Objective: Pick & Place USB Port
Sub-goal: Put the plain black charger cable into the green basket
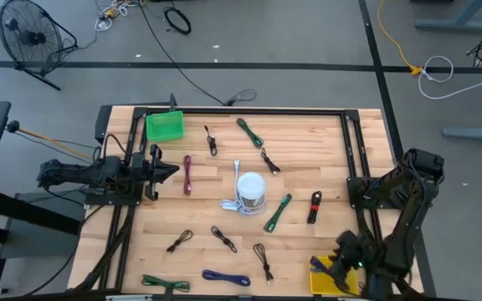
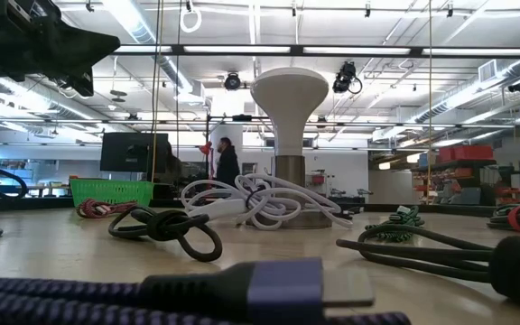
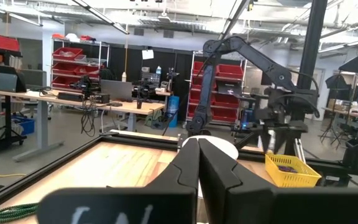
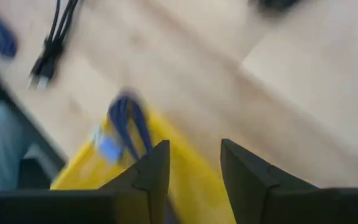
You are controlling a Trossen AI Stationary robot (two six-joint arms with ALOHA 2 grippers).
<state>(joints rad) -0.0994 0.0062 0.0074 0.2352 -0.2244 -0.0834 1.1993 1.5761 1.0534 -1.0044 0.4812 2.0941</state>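
The blue USB cable (image 4: pixel 124 127) lies in the yellow plastic bin (image 4: pixel 185 186) at the near right corner of the wooden tabletop (image 1: pixel 308 159), seen just beyond the right tool (image 4: pixel 194 163), whose fingers stand apart with nothing between them. This looks like the release step; doing it well means opening fully over the bin, checking that no loop hangs over the rim, then lifting straight up so the fingers do not snag the cord. The left tool (image 3: pixel 197 163) waits pinched shut and empty over the tabletop's left side, near the green basket (image 1: pixel 165 126).
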